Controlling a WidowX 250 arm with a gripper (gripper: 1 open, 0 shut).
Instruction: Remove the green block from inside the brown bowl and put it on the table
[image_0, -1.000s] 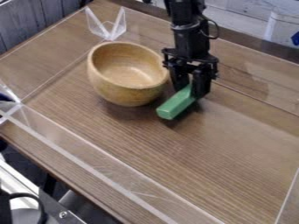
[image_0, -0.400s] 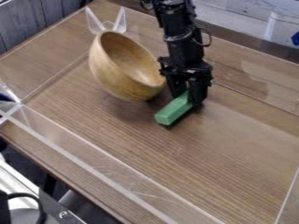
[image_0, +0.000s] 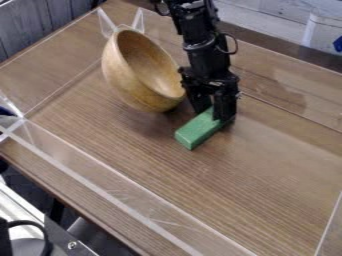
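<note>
The green block (image_0: 197, 130) lies flat on the table (image_0: 254, 170), just right of the brown bowl (image_0: 138, 70). The bowl is tipped up on its side, its pale, empty inside facing up and to the right. My gripper (image_0: 214, 110) points steeply down at the block's far end. Its dark fingers (image_0: 230, 108) stand apart on either side of that end, and the block rests on the wood. The arm rises behind the bowl's right rim; I cannot tell whether it touches the rim.
Clear plastic walls (image_0: 80, 165) run along the table's front and left edges. A folded piece of clear plastic (image_0: 120, 25) stands at the back behind the bowl. Bare wood stretches to the right and front of the block.
The bowl has tipped from upright onto its side. The block has settled flat, a little lower and to the left. The gripper moved down and slightly left and its fingers have spread slightly.
</note>
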